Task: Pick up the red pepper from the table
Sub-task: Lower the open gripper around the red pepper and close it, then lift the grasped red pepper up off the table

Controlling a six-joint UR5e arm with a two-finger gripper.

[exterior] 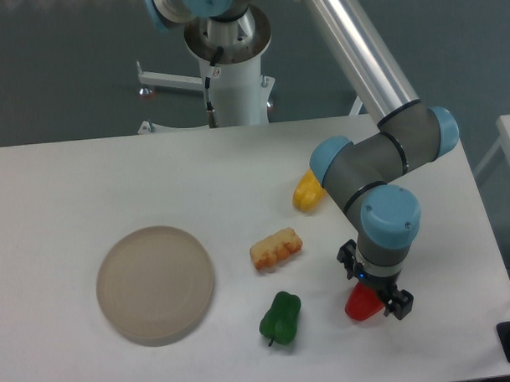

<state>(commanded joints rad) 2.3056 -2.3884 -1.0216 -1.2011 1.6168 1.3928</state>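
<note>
Gripper [374,289] sat low over the red pepper [359,305] near the front right of the desk [87,180], its two dark fingers straddling the top of the pepper, one finger [348,260] on the far left side and the other at the near right. From this fixed view I could not tell whether the fingers pressed the pepper or merely stood beside it; the wrist hid the upper part of the pepper and the gap between the fingers. Only the lower left of the glossy red pepper showed beneath the wrist, and whether it rested on the white desk could not be told.

To the left of it lay the green pepper [280,317], close to the front edge, well apart from the gripper. A pale orange, ridged toy food piece [275,248] lay behind the green pepper, near the middle of the desk. The yellow pepper [307,192] lay farther back, partly covered by the arm's grey elbow. A round beige plate [155,283] sat on the left half of the desk.
</note>
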